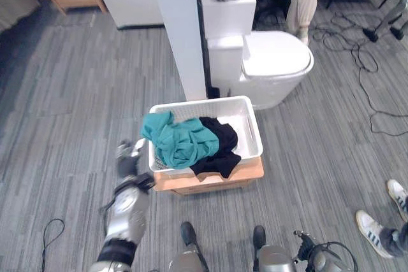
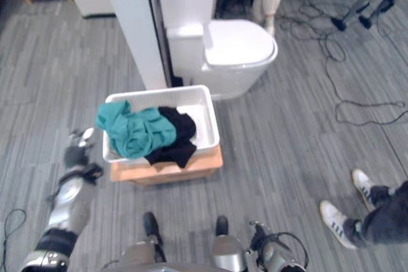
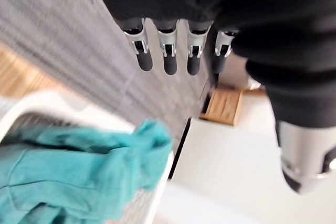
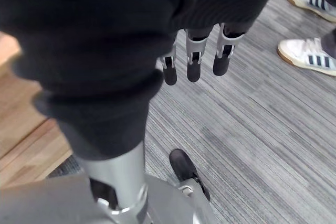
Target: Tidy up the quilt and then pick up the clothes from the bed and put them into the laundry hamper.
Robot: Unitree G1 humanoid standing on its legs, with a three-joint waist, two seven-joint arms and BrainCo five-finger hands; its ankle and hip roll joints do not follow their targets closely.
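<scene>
The teal garment (image 1: pixel 182 141) and black garment (image 1: pixel 222 148) lie in the white hamper (image 1: pixel 250 119); the left hand (image 1: pixel 128 158) beside it and the right hand (image 4: pixel 194 59) are both released, fingers straight.

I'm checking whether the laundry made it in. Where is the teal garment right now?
In the left eye view the teal garment lies in the white hamper, on its left side, spilling over the rim beside the black garment.

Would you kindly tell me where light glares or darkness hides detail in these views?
Left eye view: the toilet lid glares to plain white, and the black garment in the hamper is too dark to show its folds. Left wrist view: the left hand stands dark against a bright white surface. Right wrist view: the floor is evenly lit, without glare.
</scene>
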